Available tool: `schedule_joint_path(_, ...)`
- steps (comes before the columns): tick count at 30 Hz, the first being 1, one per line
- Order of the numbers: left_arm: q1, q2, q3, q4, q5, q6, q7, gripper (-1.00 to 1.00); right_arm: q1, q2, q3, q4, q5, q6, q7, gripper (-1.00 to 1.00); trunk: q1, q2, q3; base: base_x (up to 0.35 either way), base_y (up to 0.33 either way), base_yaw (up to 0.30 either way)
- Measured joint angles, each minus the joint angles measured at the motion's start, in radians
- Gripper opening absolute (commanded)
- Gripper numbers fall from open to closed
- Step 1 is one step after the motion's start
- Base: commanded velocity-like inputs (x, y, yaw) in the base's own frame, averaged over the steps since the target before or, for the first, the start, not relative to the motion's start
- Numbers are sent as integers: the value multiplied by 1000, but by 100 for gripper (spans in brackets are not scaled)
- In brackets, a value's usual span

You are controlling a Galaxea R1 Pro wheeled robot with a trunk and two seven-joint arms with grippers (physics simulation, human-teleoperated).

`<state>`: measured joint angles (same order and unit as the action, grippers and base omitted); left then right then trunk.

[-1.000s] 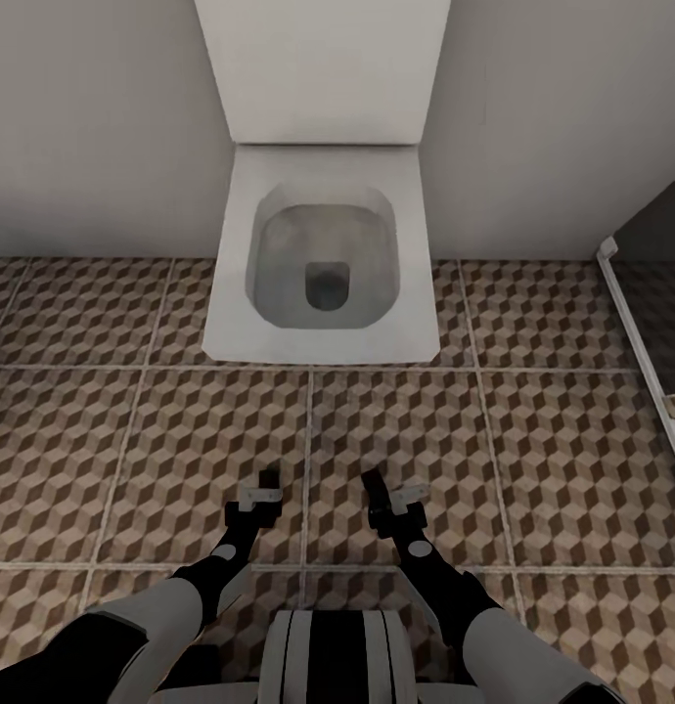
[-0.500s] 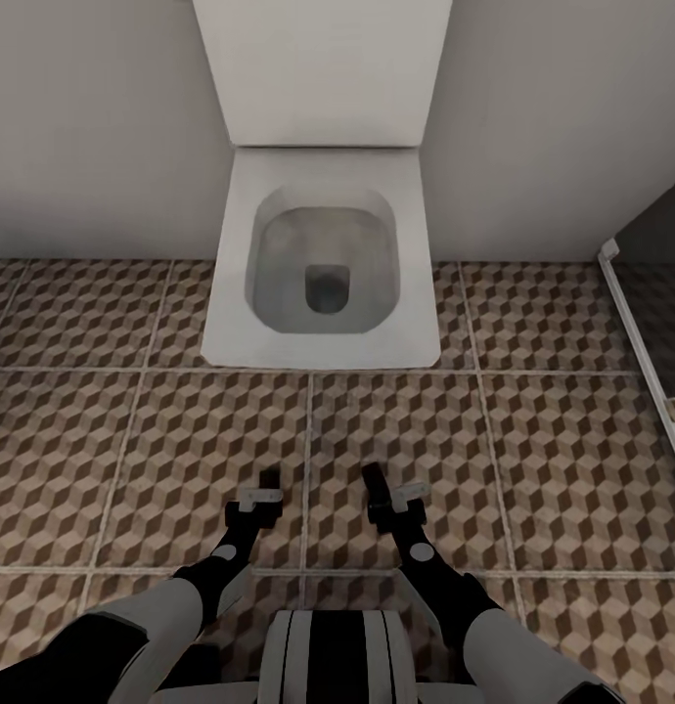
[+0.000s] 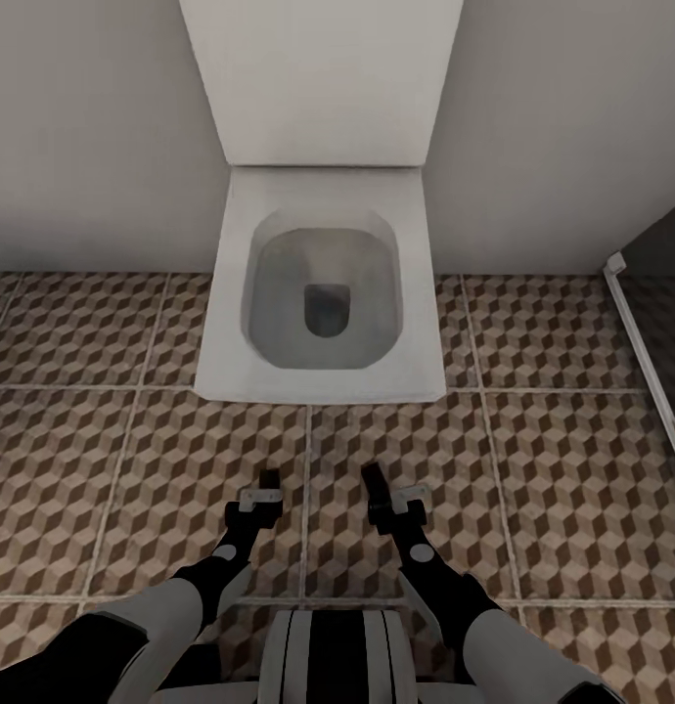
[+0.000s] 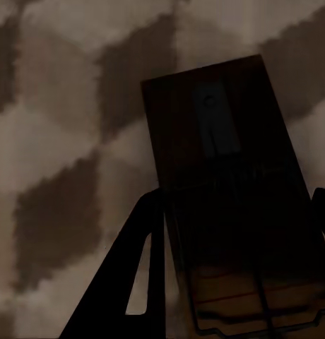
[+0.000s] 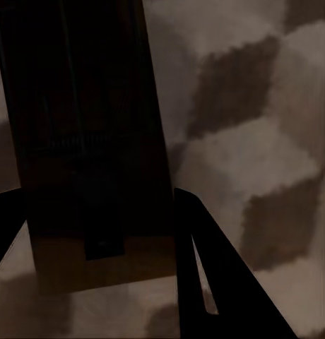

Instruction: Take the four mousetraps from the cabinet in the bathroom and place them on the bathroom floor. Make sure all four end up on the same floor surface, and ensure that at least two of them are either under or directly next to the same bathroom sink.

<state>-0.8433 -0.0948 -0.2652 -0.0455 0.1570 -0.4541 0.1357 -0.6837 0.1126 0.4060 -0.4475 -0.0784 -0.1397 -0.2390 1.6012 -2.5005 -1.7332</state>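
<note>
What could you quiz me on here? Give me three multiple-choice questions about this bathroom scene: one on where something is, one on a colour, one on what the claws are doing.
1. What stands straight ahead of the robot?
A. a bathtub
B. a toilet
C. a cabinet

2. What colours are the bathroom floor tiles?
A. brown, beige and white
B. plain blue
C. black

3. What is each gripper doing?
A. hanging open
B. holding a mousetrap
C. gripping a tap

Answers:
1 B: the white square toilet sits against the wall ahead.
2 A: the bathroom floor shows a cube pattern.
3 B: the left gripper holds a mousetrap, and the right gripper holds another mousetrap.
</note>
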Motion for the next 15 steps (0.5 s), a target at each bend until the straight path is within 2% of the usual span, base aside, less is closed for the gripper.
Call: schedule_joint_path(15,0,0,0,-3,0,-6,1,-100,0,2,-1,1,20,-3,2,-100,0,0,0,26,0,0)
